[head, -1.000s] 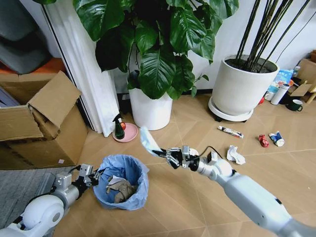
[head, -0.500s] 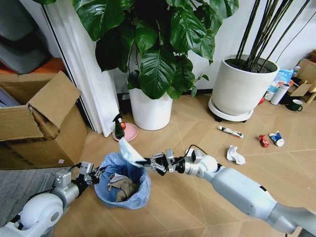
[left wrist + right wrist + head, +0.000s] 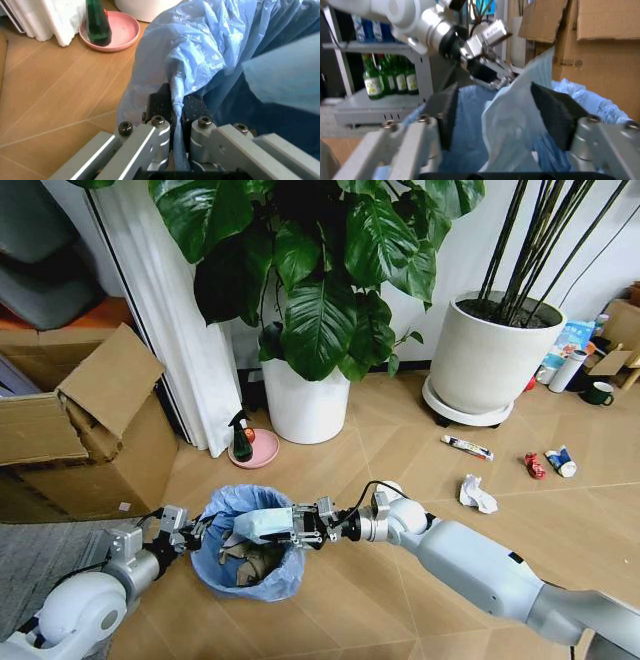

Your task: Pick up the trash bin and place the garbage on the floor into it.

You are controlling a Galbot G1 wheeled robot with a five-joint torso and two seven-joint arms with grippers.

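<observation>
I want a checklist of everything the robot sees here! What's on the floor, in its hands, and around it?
Surface: wooden floor, litter lying on it.
Job's things: trash bin with blue liner, paper wads inside; on the floor a crumpled white wad, tube wrapper, red scrap, blue-white scrap.
Clutter: green spray bottle on pink dish.
Grippers: left gripper clamps the bin's rim; right gripper is opening to release a pale sheet over the bin.
Cables: black cable on right wrist.
Surroundings: cardboard box, two potted plants.
</observation>
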